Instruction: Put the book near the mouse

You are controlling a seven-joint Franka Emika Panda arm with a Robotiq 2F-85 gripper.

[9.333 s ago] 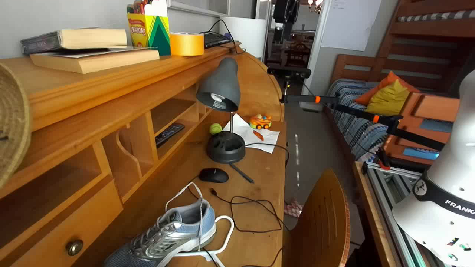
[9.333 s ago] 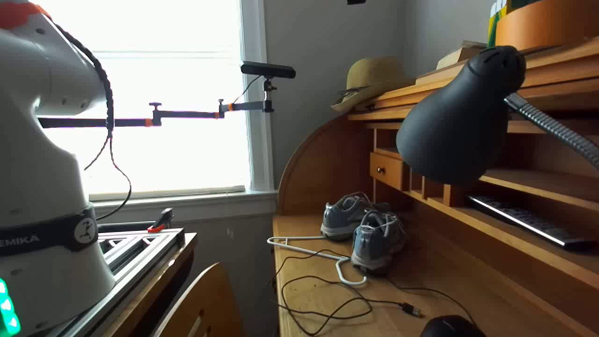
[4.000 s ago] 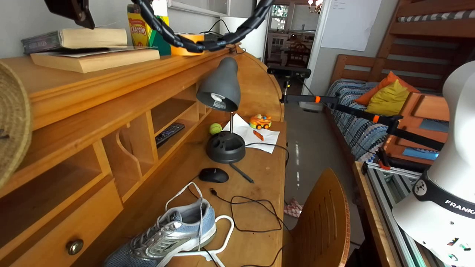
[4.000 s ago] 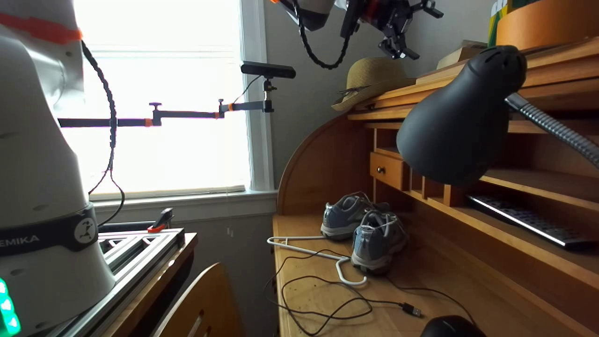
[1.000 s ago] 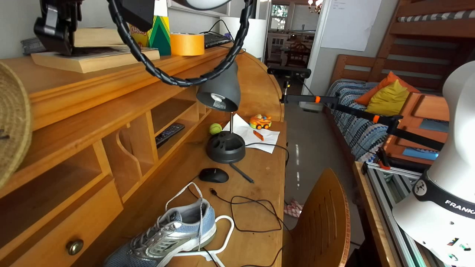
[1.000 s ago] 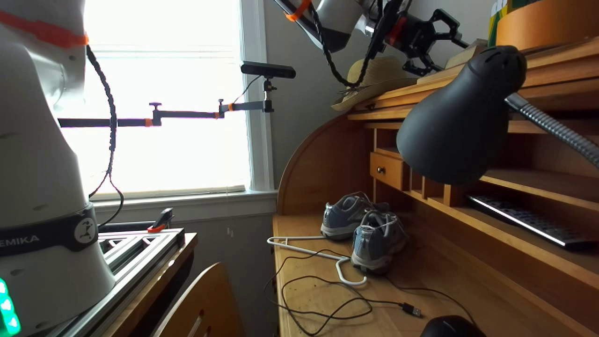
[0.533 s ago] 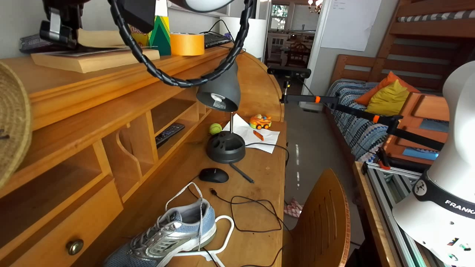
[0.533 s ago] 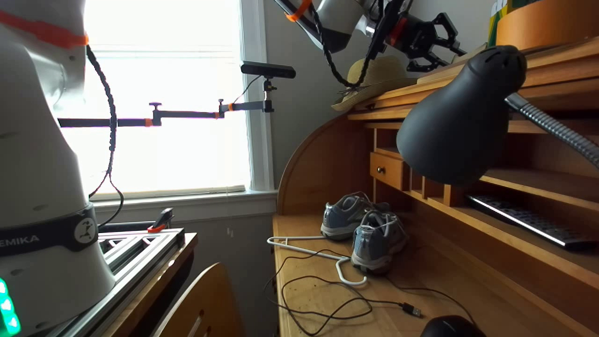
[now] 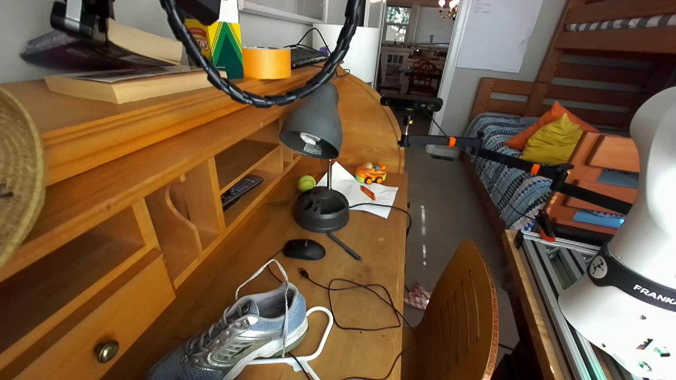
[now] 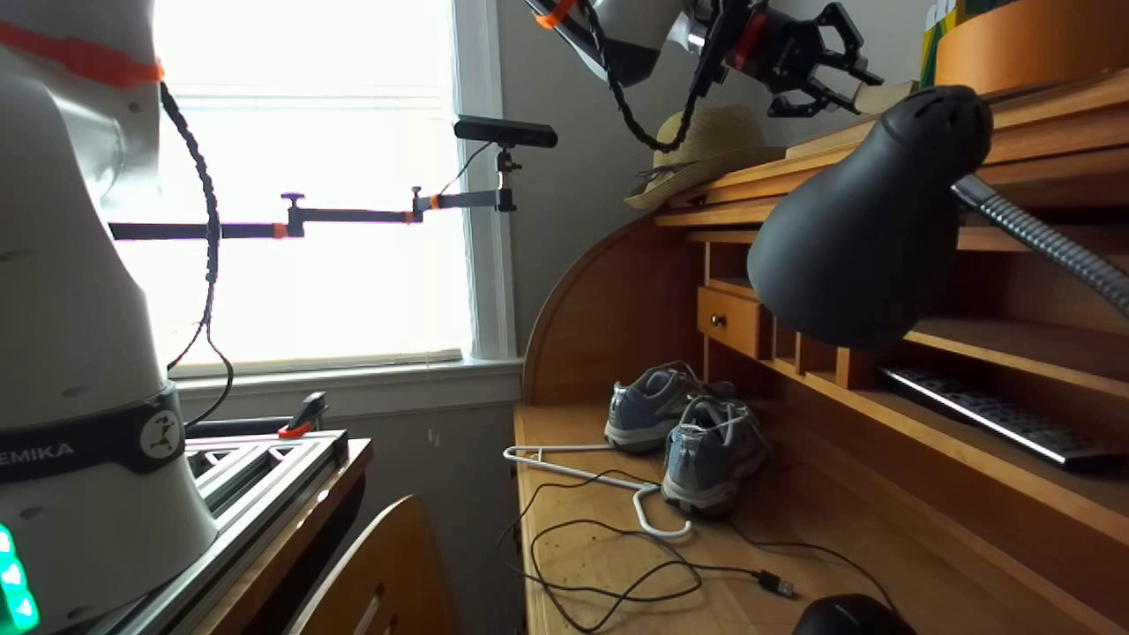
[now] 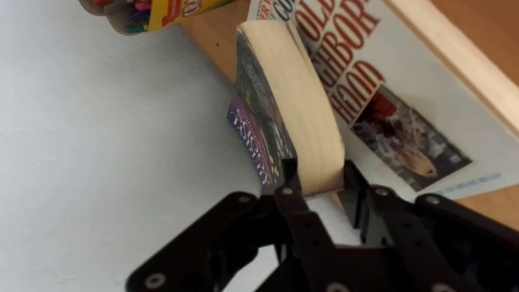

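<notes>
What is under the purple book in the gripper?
A flat book with red lettering and a photo on its pale cover, lying on the desk's upper ledge. The purple book hides part of that cover and lettering; whether the two touch I can't tell.

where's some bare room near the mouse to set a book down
Two bare patches: between the mouse and the cubbyholes, and between the dark stick, the USB cable and the desk's front edge. It's crowded by the shoes, with the hanger and looped cable, and around the lamp base, with paper and toy car.
</notes>
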